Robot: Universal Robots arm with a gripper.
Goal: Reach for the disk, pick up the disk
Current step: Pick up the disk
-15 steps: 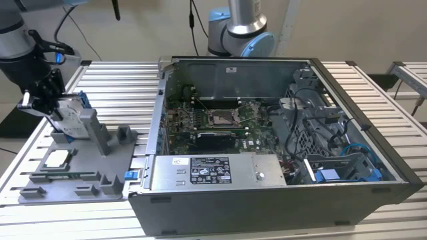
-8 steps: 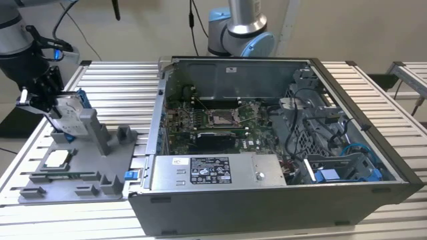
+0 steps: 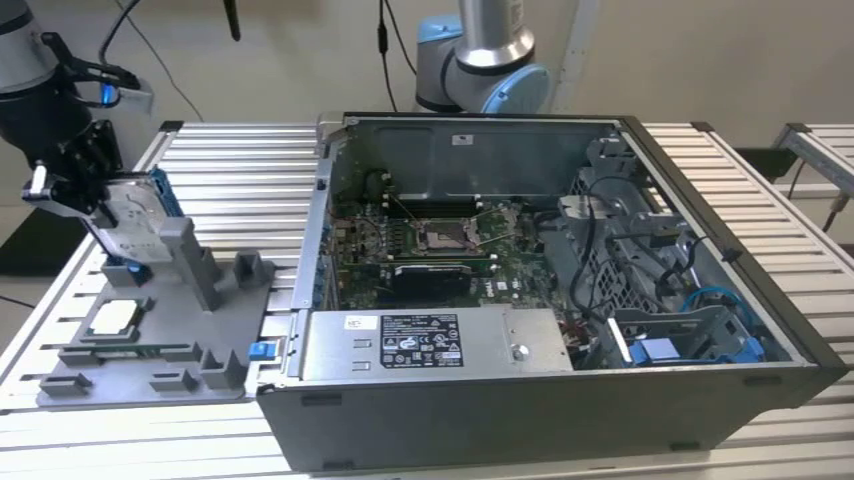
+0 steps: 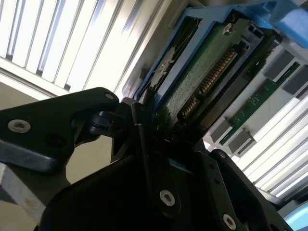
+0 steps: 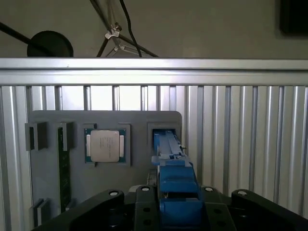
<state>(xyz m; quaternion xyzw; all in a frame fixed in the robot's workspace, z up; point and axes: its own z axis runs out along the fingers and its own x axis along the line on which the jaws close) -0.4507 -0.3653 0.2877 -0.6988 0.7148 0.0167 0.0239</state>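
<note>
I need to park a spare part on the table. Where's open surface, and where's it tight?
Bare slats: behind the grey tray, toward the arm base; also past the computer case on the exterior view's right. Crowded: the tray, with gripper at the upright disk, and chip.

Robotics lab, slatted aluminium workbench (image 3: 240, 150), opened computer case (image 3: 534, 300), grey parts fixture (image 3: 174, 340), hanging cables (image 3: 127, 30)

The disk (image 3: 131, 215) stands upright in the tray (image 3: 200, 335), toward the exterior view's left of the case (image 3: 534, 415).
</note>
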